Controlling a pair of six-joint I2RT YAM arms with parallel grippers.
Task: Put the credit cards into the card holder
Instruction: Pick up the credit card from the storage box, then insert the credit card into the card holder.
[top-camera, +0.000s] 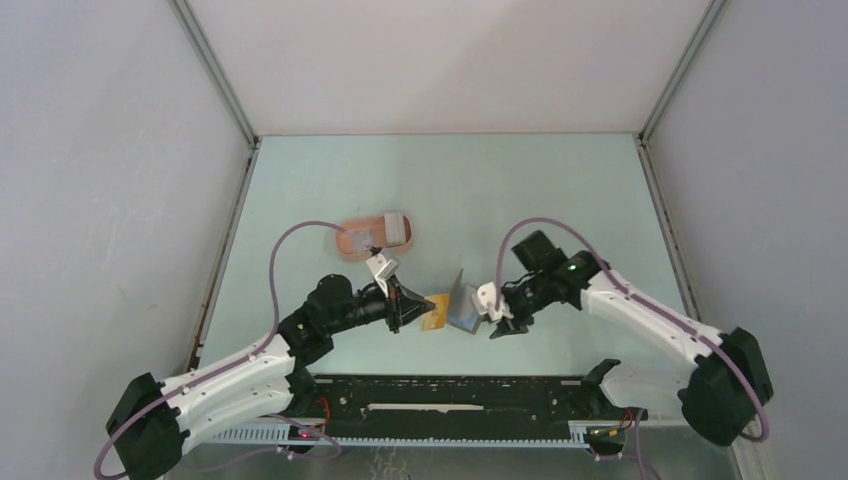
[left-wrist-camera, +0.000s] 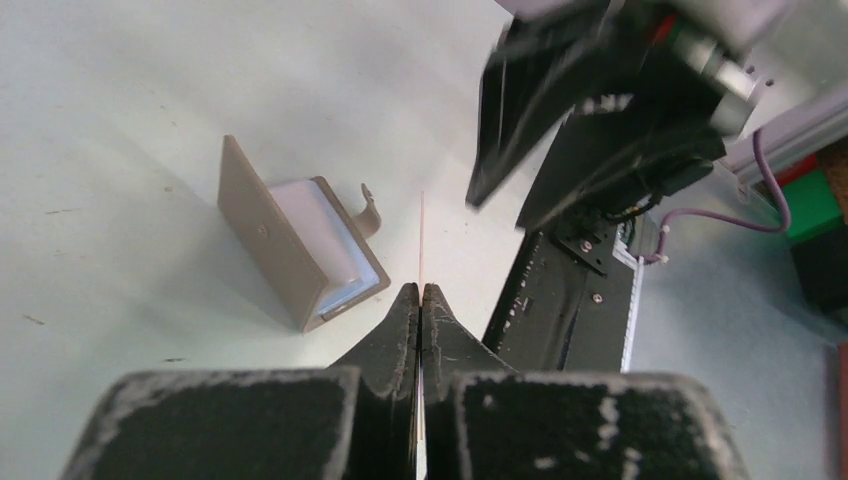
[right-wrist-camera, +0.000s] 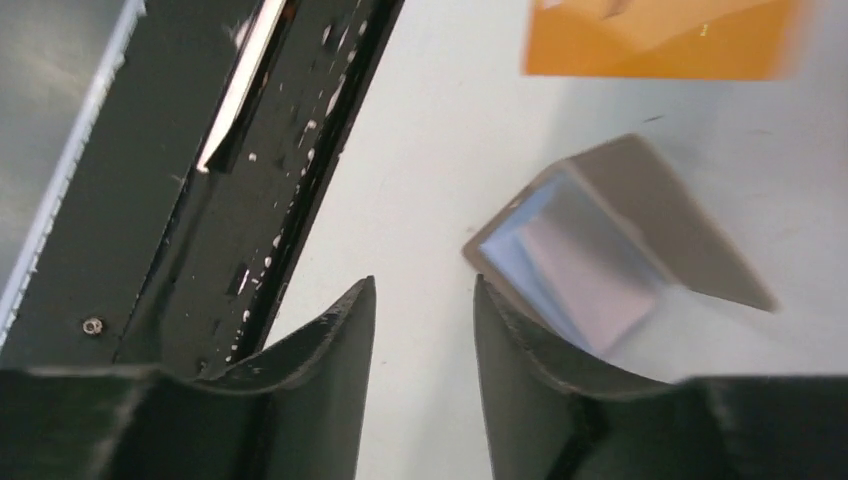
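Note:
My left gripper (top-camera: 420, 309) (left-wrist-camera: 421, 290) is shut on a yellow-orange credit card (top-camera: 436, 313). The left wrist view shows that card edge-on as a thin line (left-wrist-camera: 421, 235); the right wrist view shows its flat face (right-wrist-camera: 660, 45). The salmon-pink tray lies behind the left gripper, with a whitish card (top-camera: 398, 230) in it. My right gripper (top-camera: 498, 322) (right-wrist-camera: 424, 285) is open with nothing between its fingers, just right of the half-open grey wallet (top-camera: 463, 303) (right-wrist-camera: 640, 240) (left-wrist-camera: 290, 235).
The black base rail (top-camera: 450, 400) (right-wrist-camera: 250, 150) runs along the near edge, close under both grippers. Grey walls (top-camera: 120, 200) close in the table on the left, right and back.

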